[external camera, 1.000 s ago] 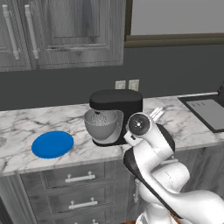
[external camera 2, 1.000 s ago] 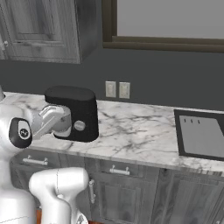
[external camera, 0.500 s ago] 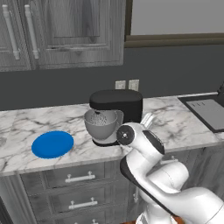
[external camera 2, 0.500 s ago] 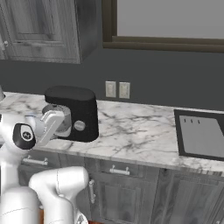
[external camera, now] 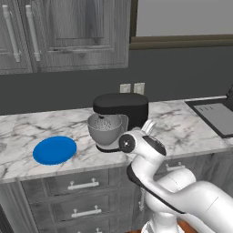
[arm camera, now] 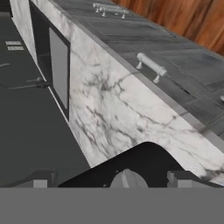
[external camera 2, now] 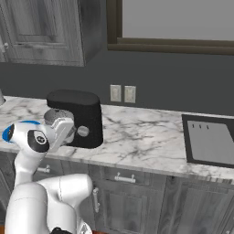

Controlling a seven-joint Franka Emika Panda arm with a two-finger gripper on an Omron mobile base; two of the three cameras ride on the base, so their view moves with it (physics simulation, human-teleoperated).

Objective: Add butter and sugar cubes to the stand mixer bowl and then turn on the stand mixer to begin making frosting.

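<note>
One black stand mixer (external camera: 122, 107) w/ hinged rounded head sits on the marble counter (external camera: 182, 129), its round grey brushed-metal bowl (external camera: 105, 129) under the head. Flat round blue plate (external camera: 54, 150) lies well apart on the bowl's other side. Two-finger gripper (arm camera: 112, 183), jaws wide apart w/ nothing between, is just beside the mixer's round grey knob (external camera 2: 82, 131) (knob close ahead in hand view).

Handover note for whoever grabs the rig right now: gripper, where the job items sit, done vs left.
Gripper: open, holding nothing, aimed at the stand mixer's side knob.
Stand mixer: on the marble counter, head down over the stand mixer bowl, which sits on its base.
Blue plate: left of the mixer, looks bare.
Butter and sugar cubes: cannot tell where they are; the bowl's inside is not clear.
Left: confirm the bowl's contents, then turn the knob.
</note>
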